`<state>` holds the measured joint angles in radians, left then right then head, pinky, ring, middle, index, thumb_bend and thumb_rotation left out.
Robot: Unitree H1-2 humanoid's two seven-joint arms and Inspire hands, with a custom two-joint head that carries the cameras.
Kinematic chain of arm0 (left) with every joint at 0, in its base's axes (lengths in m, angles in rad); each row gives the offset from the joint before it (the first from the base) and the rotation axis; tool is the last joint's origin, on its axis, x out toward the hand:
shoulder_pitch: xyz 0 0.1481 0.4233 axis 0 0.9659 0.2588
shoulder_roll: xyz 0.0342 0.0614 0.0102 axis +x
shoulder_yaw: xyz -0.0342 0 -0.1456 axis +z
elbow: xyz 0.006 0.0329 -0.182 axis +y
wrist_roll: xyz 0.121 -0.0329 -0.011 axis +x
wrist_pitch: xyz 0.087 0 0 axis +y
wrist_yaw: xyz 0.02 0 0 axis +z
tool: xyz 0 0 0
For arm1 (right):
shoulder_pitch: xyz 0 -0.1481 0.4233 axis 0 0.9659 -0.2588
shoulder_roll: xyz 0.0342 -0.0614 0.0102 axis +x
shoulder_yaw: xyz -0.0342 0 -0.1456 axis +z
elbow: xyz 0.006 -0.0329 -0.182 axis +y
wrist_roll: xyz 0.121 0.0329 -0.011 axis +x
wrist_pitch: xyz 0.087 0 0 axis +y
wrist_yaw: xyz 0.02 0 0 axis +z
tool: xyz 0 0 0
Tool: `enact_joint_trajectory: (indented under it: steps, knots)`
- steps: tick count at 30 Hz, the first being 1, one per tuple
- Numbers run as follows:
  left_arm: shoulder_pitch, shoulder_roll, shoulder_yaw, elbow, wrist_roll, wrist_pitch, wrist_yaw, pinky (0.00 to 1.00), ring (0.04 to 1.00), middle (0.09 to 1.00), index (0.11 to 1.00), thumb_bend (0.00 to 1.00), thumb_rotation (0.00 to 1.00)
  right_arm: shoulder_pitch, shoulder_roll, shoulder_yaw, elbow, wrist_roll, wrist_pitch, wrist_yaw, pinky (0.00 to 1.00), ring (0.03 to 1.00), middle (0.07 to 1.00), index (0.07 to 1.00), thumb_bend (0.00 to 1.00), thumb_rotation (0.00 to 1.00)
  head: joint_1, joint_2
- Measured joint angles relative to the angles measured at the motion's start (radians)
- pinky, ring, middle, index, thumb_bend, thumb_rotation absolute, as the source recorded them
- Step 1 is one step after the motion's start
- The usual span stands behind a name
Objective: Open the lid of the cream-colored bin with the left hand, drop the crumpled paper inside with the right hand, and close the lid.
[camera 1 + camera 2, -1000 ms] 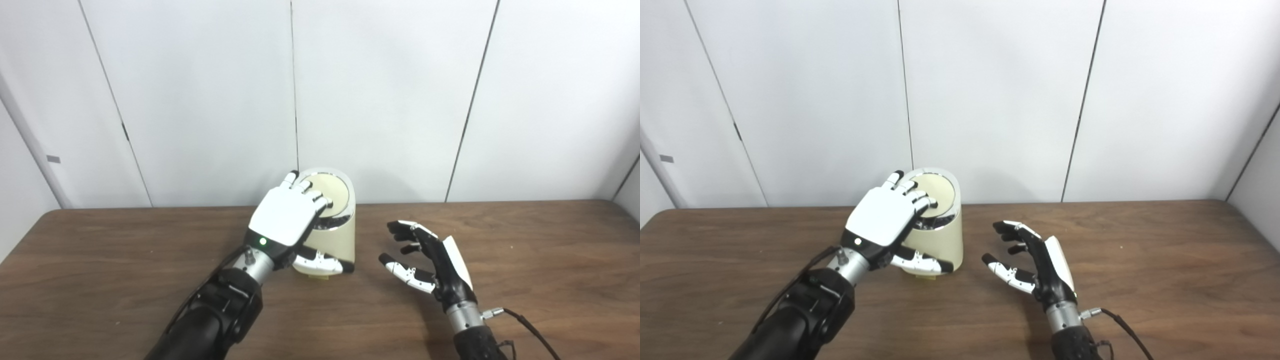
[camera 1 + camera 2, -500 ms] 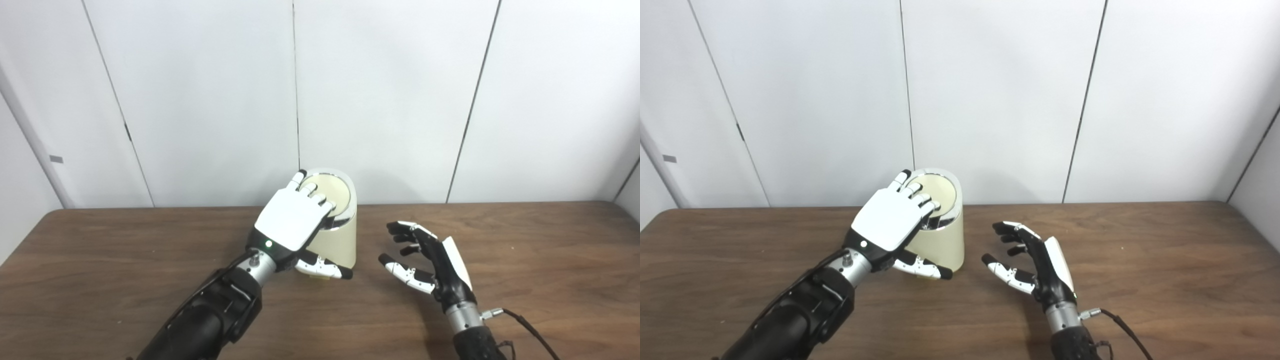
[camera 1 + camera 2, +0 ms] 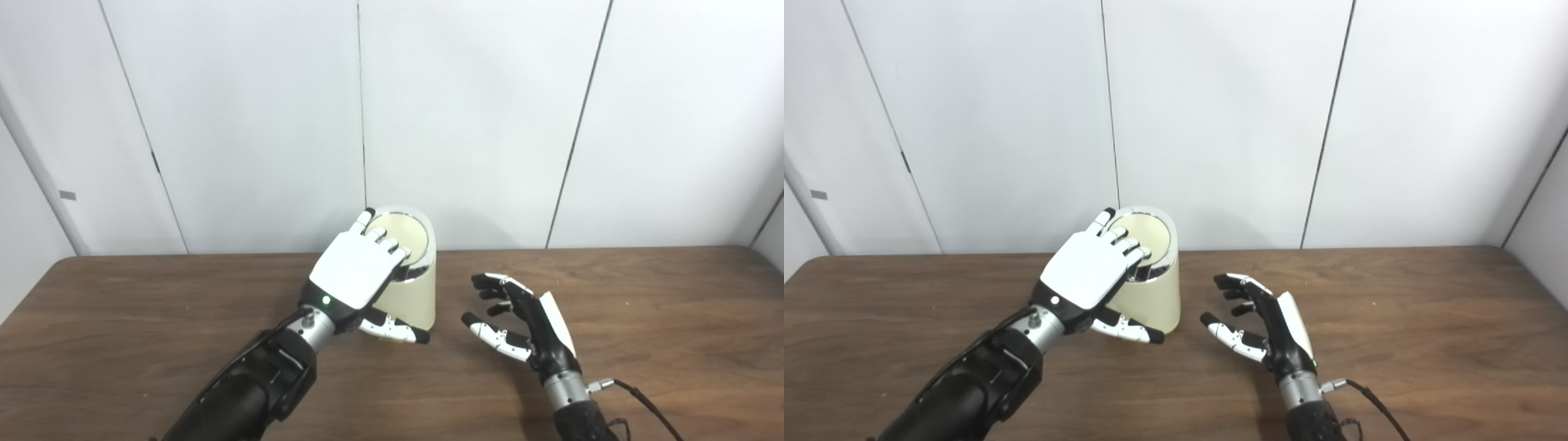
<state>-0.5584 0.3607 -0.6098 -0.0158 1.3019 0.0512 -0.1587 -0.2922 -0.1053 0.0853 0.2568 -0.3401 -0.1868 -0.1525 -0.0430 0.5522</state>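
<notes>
The cream-colored bin (image 3: 414, 300) stands at the back middle of the wooden table (image 3: 122, 318). Its round cream lid (image 3: 408, 235) sits inside a chrome ring, tilted toward me. My left hand (image 3: 355, 272) lies flat over the near-left part of the top, its fingers (image 3: 381, 234) spread on the lid and its thumb jutting out in front of the bin wall. It holds nothing. To the right of the bin, my right hand (image 3: 520, 318) hovers palm-left with fingers curled apart and empty. No crumpled paper shows in either view.
A white panelled wall (image 3: 490, 122) rises right behind the table's back edge, close to the bin. A thin cable (image 3: 643, 398) trails from the right wrist. Bare tabletop lies to the left and far right.
The left hand slid a little further over the lid, and the dark gap at the lid's near edge has narrowed. The right hand stayed where it was.
</notes>
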Motion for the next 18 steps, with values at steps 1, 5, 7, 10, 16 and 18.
enact_joint_trajectory:
  steps: [1, 5, 7, 10, 16, 18]
  knots:
    - [0.007, -0.001, 0.004, 0.001, 0.004, 0.002, 0.015, 1.00, 0.860, 0.819, 0.819, 0.80, 0.98, 0.000, 0.000, 0.000, 0.000, -0.001, 0.000, 0.000, 0.59, 0.724, 0.745, 0.729, 0.33, 0.33, 0.000, 0.000]
    - [0.038, -0.020, 0.026, 0.000, 0.009, 0.019, 0.031, 1.00, 0.984, 0.970, 0.960, 0.77, 0.99, 0.000, -0.001, 0.000, 0.000, -0.004, 0.000, -0.001, 0.58, 0.720, 0.745, 0.731, 0.33, 0.31, 0.000, -0.002]
    - [0.064, -0.027, 0.040, 0.000, 0.006, 0.026, 0.028, 1.00, 0.996, 0.993, 0.989, 0.76, 0.99, 0.000, -0.001, 0.001, -0.001, -0.004, 0.001, 0.000, 0.59, 0.724, 0.748, 0.731, 0.33, 0.30, 0.000, -0.002]
    - [0.066, -0.051, 0.062, 0.005, 0.005, 0.043, 0.001, 1.00, 1.000, 1.000, 0.997, 0.75, 1.00, -0.001, 0.001, 0.004, -0.001, -0.006, 0.001, 0.000, 0.57, 0.717, 0.744, 0.731, 0.33, 0.28, 0.000, -0.003]
    - [0.015, -0.096, 0.102, 0.042, 0.003, 0.051, -0.041, 1.00, 1.000, 1.000, 0.997, 0.74, 1.00, -0.001, 0.001, 0.005, 0.000, -0.011, 0.001, -0.001, 0.59, 0.719, 0.743, 0.733, 0.32, 0.27, 0.000, -0.002]
    - [0.001, -0.101, 0.119, 0.046, 0.006, 0.063, -0.049, 1.00, 1.000, 1.000, 0.996, 0.74, 1.00, -0.001, 0.001, 0.005, -0.001, -0.014, 0.001, -0.001, 0.61, 0.733, 0.754, 0.739, 0.31, 0.30, 0.002, -0.002]
